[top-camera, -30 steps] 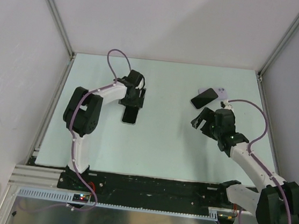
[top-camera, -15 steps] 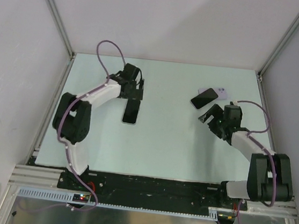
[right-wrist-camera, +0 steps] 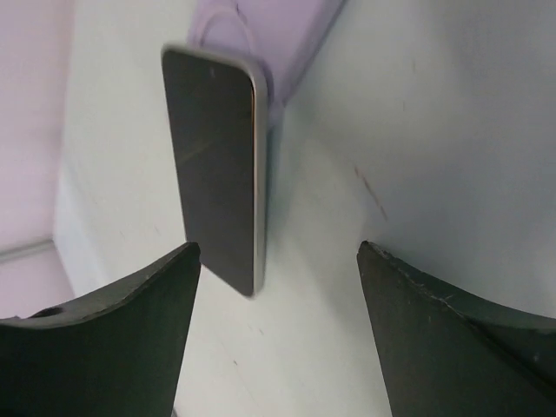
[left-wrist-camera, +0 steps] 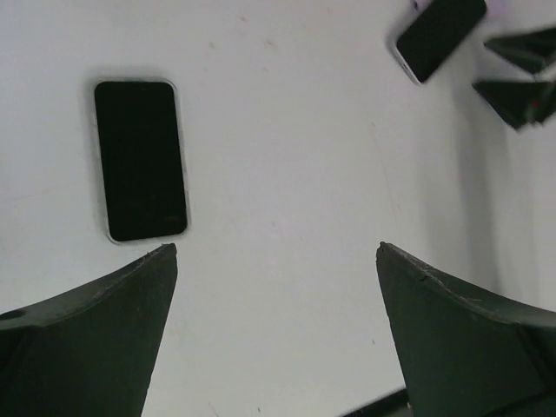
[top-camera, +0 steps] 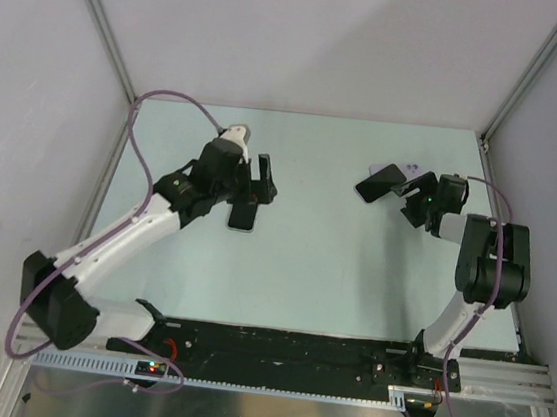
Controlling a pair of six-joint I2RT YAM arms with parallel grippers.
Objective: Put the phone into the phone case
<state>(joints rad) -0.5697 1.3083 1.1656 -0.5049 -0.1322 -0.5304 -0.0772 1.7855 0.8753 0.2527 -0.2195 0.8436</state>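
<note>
**Hazards, left to right.** The left gripper [top-camera: 258,191] hangs over the table [top-camera: 332,265] with a pale-rimmed handset [left-wrist-camera: 141,161] ahead of it and off to its left side, outside the gap between the fingers. A straight descent from here would probably land one finger on the glass or beside it and skate the handset away.

The right gripper [right-wrist-camera: 278,248] faces the phone [right-wrist-camera: 217,174], which lies just ahead of its fingertips and nearer the left finger. The phone's far end overlaps the lilac case [right-wrist-camera: 287,35]. The likely failures here:
- A closing finger may push the phone off the case instead of pinching it.
- The lower finger may catch the case edge and drag both pieces together.
- A flat, smooth slab gives little to hold, so it may slip out on the lift.

Seating is the further risk. If the phone goes in skewed, one corner rides up on the case lip.

**Pose.** The left arm is stretched well forward from its base, with the wrist pitched down and the camera looking almost straight at the table. Its fingers are spread wide and nothing is between them.

The right arm is folded tight, elbow high, with the forearm reaching across toward the phone. The gripper is low and tilted about halfway between level and straight down — its fingers are parted and holding nothing, though I judge them set for a sideways pinch.
</note>
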